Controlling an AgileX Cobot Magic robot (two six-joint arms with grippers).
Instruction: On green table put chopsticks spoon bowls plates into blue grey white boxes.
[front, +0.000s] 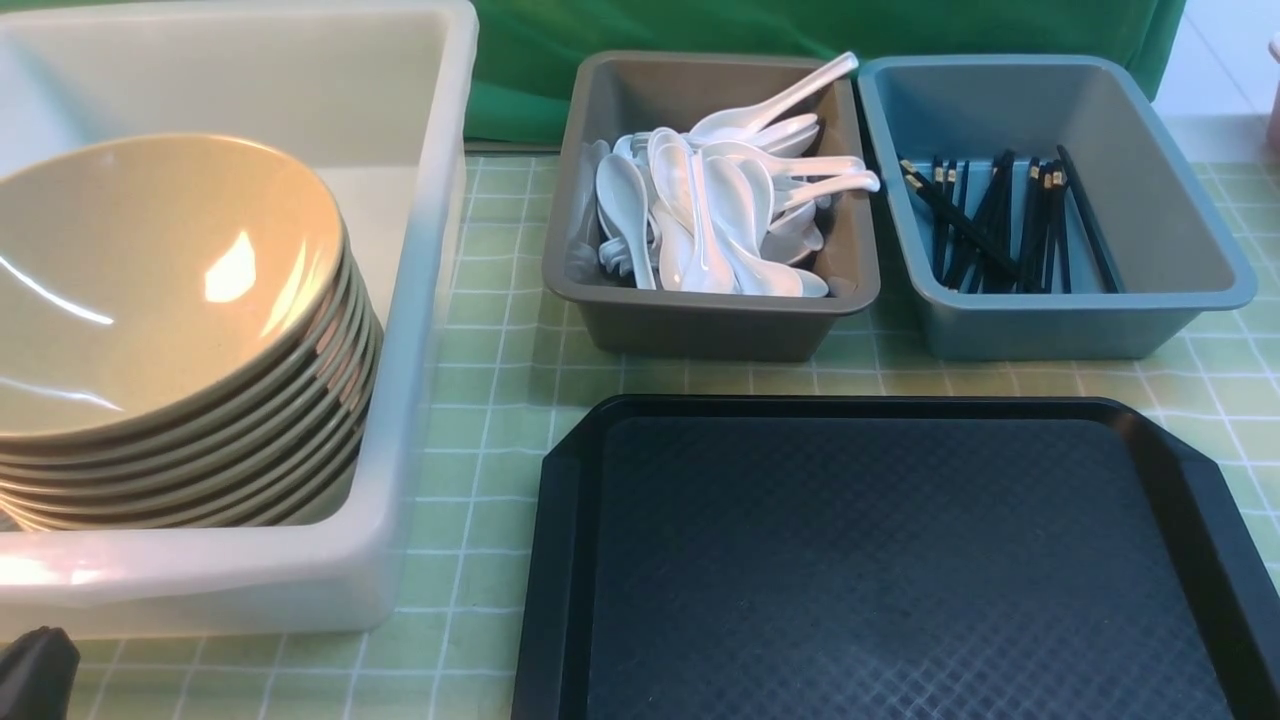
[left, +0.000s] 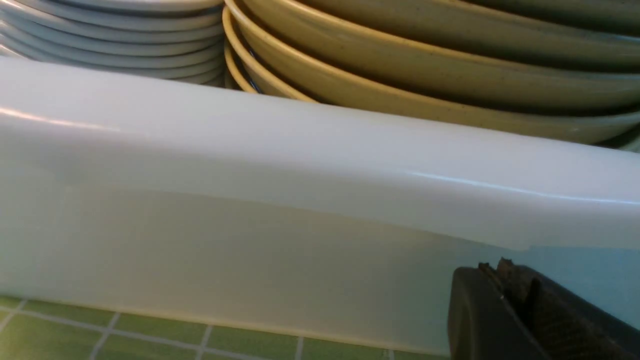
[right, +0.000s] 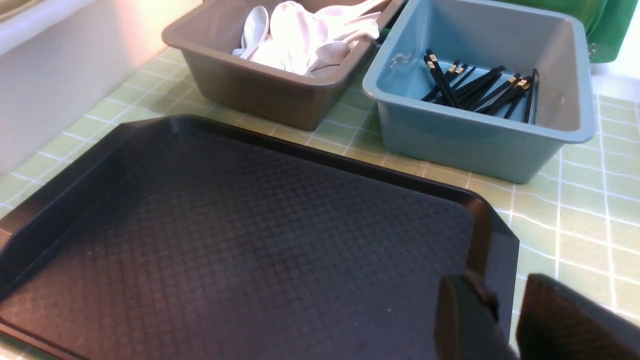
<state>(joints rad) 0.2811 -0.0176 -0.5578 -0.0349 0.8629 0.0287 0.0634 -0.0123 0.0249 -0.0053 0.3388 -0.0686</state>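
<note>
We see the pale green gridded table (front: 500, 400) carrying three plastic tubs and a black textured tray (front: 880, 560) that lies nearest us. The very large white tub (front: 420, 300) stands on the left and holds a tilted stack of glossy olive-tan bowls (front: 170, 330); in the left wrist view a stack of small white dishes (left: 115, 30) sits just beside those bowls inside the same tub. The brownish grey tub (front: 700, 320) in the middle is heaped with glossy white soup spoons (front: 700, 200), one handle leaning over its far rim. The blue tub (front: 1060, 320), touching it on the right, contains the thin black chopsticks (front: 1000, 225) with pale gold bands. Our left gripper (left: 505, 300) sits low by the white tub's near wall, its jaws closed on nothing. Our right gripper (right: 507, 320) hovers over the tray's near right corner, jaws slightly parted and empty.
</note>
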